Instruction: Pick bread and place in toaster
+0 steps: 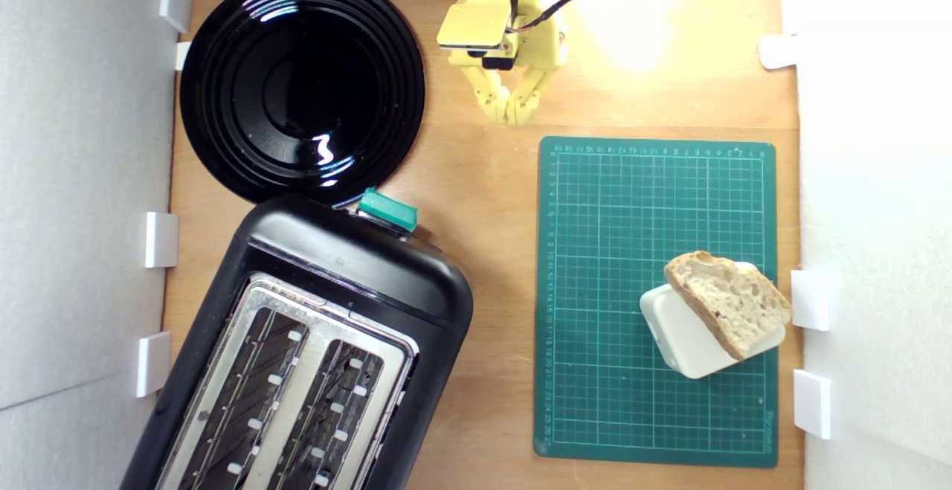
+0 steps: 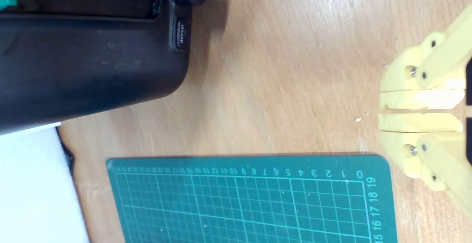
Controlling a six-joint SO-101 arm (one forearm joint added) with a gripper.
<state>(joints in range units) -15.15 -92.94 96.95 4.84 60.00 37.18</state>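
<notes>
Bread [image 1: 729,300] rests atop white box [image 1: 684,334]; toaster [image 1: 312,349] slots empty; gripper [image 1: 513,107] jaws closed

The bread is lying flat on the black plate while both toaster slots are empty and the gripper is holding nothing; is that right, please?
Not quite: the exterior view shows the bread leaning on a white box on the green cutting mat; the black plate is bare. The toaster slots are empty, and the gripper holds nothing.

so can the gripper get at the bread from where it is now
Probably yes. The gripper is shut and empty above bare table, and the bread lies exposed on a white box on the green mat, nothing between.
</notes>
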